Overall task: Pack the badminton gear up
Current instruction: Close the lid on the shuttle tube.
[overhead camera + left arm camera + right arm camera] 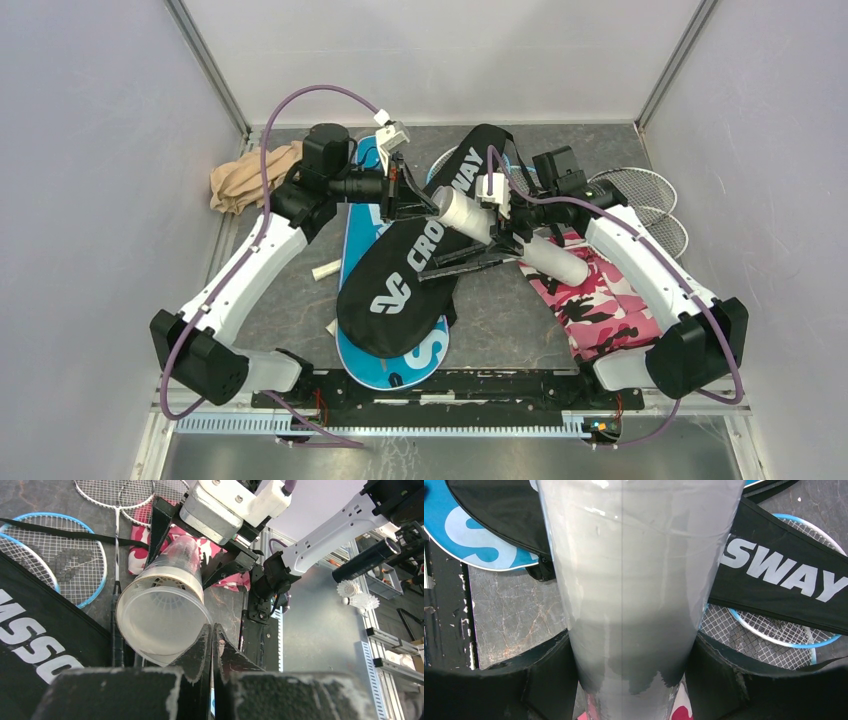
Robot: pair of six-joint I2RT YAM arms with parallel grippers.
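Clamping white tube point(639, 580), right end effector point(631, 677)

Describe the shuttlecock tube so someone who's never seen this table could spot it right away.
Find the black cover lying across the table's middle. At its right edge, the right gripper holds the tube beside a pink camo cloth. It is the only long white cylinder there.

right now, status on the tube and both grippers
Right gripper shut on white tube, held above black cover. Left gripper shut, tips by the tube's open mouth. Rackets lie loose behind, unpacked.
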